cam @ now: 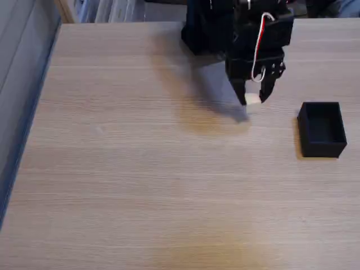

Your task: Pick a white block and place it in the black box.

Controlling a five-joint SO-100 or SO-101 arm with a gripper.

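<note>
In the fixed view, the claw (253, 97) is seen pointing downward near the upper right part of the desk (140, 169), its two black fingers closed on the white block (252, 99). The block is gripped at the fingertips and appears raised just off the desk surface, with a soft shadow cast on the wood below and to the left of it. A red and white cable (259, 42) is looped down the front of the black arm (236, 28) above the claw.

To the right of the claw, and slightly lower in the picture, the black box (322, 129) is set on the desk, well apart from the block. Its open top is turned upward, and its inside is seen to be dark.

The desk is of pale wood grain. Along its left edge, a grey and blue surface (17, 84) is visible beside it.
</note>
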